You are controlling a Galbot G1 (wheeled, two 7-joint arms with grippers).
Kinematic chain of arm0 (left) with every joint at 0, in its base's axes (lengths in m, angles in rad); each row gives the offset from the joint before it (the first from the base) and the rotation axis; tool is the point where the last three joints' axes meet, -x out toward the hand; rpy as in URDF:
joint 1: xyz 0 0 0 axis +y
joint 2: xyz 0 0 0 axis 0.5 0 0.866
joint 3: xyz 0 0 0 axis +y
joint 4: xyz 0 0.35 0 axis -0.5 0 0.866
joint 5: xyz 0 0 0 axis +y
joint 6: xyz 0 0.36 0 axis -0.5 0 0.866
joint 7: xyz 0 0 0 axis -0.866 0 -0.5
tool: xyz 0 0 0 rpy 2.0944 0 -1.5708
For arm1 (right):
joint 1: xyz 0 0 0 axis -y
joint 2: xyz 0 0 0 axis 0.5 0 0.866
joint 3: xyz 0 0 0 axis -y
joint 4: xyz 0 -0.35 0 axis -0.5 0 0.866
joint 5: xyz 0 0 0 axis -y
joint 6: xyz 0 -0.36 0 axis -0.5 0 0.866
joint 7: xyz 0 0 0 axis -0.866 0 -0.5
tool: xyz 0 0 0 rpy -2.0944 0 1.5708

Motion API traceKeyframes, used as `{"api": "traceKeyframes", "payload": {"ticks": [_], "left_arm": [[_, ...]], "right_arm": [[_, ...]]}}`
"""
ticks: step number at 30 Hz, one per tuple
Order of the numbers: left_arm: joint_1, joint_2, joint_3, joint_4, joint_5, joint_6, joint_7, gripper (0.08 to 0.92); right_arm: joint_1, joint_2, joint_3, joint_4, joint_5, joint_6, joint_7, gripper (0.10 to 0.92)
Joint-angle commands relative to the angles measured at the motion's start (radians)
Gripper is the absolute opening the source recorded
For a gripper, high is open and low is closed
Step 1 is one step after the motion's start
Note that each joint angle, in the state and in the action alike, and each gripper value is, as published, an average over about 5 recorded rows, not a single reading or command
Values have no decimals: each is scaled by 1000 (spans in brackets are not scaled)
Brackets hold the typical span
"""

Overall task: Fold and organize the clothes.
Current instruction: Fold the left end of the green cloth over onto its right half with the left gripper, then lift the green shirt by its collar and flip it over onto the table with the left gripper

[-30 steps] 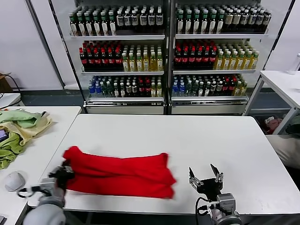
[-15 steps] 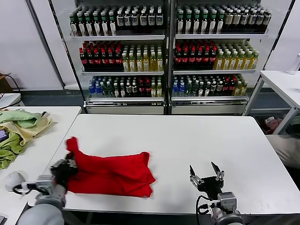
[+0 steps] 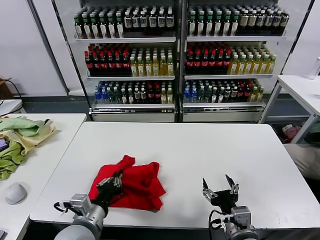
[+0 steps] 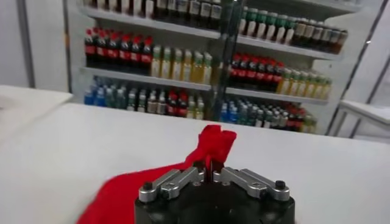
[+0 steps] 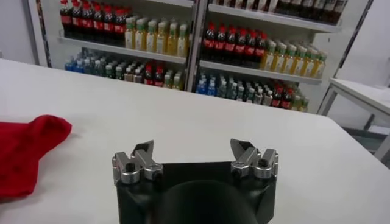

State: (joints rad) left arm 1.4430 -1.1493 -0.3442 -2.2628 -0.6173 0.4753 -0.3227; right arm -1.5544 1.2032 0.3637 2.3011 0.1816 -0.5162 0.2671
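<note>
Behind your white table stand drink coolers packed with bottles. The red T-shirt lies bunched on the table's near left part. Your left gripper is pinched tight on a fold of it, lifting a peak of cloth. Your right gripper hovers near the front edge, fingers spread wide, holding nothing, apart from the shirt.

Red T-shirt now bunched rightward by left claw.
</note>
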Motion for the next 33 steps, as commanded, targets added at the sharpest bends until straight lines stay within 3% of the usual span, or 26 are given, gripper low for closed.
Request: {"api": "traceKeyframes", "payload": {"ticks": [1,5,9,14,18,23,27,33], "left_arm": [[-17,-43,107,19,-11,-25,7,113],[-41,-92,145,54,32,-42,-3,113],[-54,-166,222,119,120,-152,19,137],[-62,-212,289,139,199,-275,74,269],[-46,-163,246,46,197,-293,85,381],[6,-55,6,-23,213,-258,87,528],[64,0,-192,63,248,-140,78,641],[72,3,-240,200,200,-71,73,795]], "right_arm": [[-1,3,-2,-11,-5,1,0,823],[-2,6,-5,-10,-8,1,0,823],[-2,8,-10,-7,-12,1,0,823],[-3,4,-12,2,-13,0,-1,823],[0,-1,-10,10,-11,-1,-2,823],[8,-4,-9,17,-8,0,-6,823],[17,-4,-12,15,-5,1,-8,823],[18,-6,-9,12,-4,3,-10,823]]}}
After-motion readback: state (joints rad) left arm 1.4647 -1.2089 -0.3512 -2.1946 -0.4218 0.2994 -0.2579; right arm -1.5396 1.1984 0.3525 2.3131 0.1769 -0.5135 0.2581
